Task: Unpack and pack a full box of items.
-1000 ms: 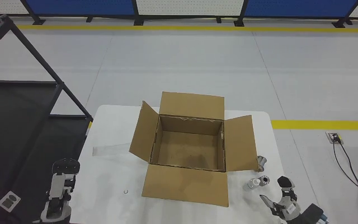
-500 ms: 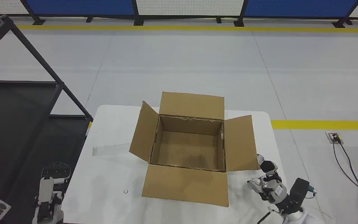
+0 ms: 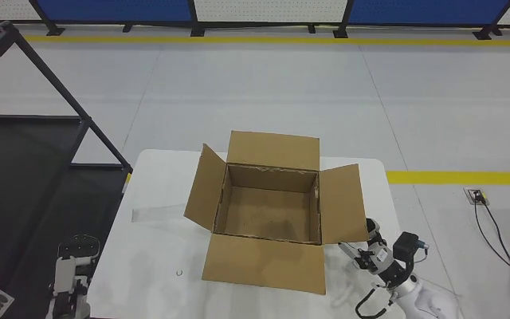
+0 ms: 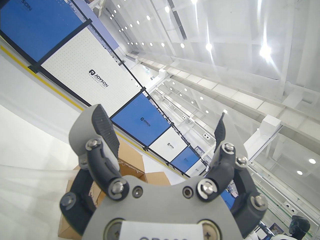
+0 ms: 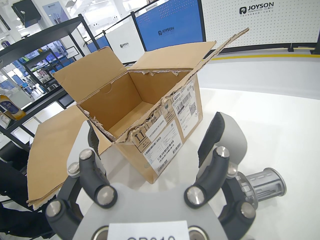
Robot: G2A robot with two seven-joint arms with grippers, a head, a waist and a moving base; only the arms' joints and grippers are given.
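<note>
Cardboard box [image 5: 172, 126] is sitting flaps-out, likely awaiting items; right end effector [image 5: 155, 123] is hovering spread beside it, left end effector [image 4: 160, 113] also spread.

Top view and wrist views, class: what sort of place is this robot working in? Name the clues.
Probably a factory hall or robot test floor: a yellow floor line, blue and white partition panels, and a high ceiling lined with lights.
</note>
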